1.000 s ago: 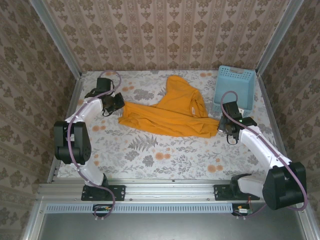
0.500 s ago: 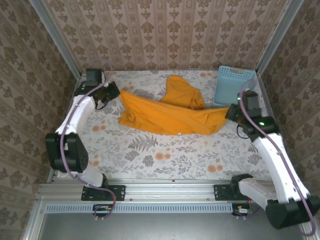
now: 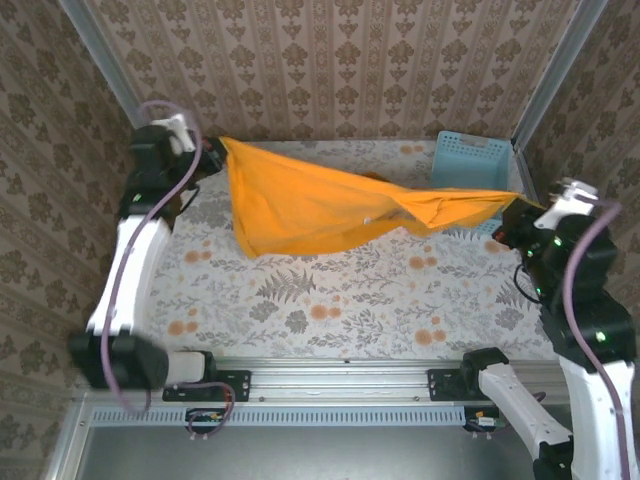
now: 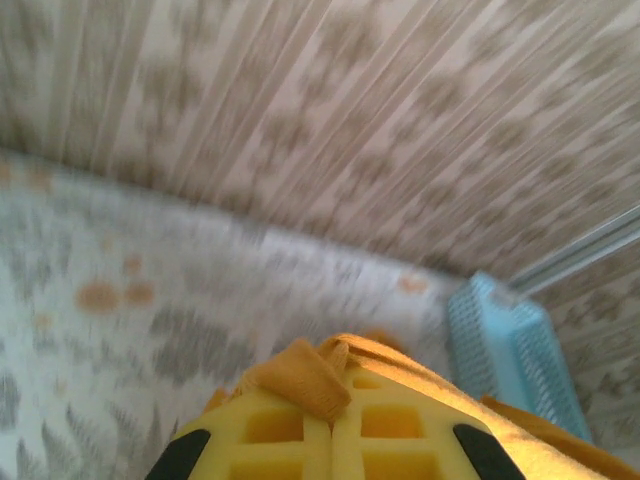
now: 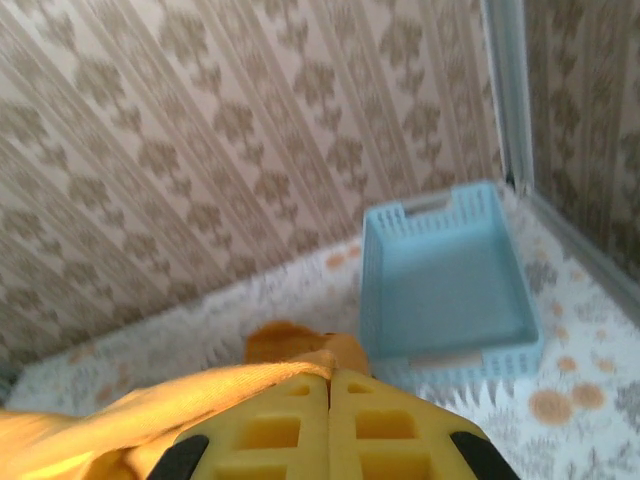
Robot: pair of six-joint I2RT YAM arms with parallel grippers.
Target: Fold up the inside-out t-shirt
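Shows a flowered tabletop (image 3: 330,300) across the middle and lower part of the top view, with no cloth laid flat on it.

Above that, hangs the orange t-shirt (image 3: 300,205), lifted and pulled into a sagging sheet from the upper left of the frame to the right edge. Droops lowest left of centre; cannot tell whether that edge touches the tabletop. Seems an early stage: picked up and spread wide, no fold made.

Behind the cloth at upper right, stands a light blue basket (image 3: 470,158), partly covered from view.

At bottom centre of the left wrist view, left fingers (image 4: 300,440) clenched on a bunched edge of cloth. At bottom centre of the right wrist view, right fingers (image 5: 300,425) likewise clamped on the cloth draped over them.

Likely left to do: lay flat, smooth, bring sleeves and sides in, double over.
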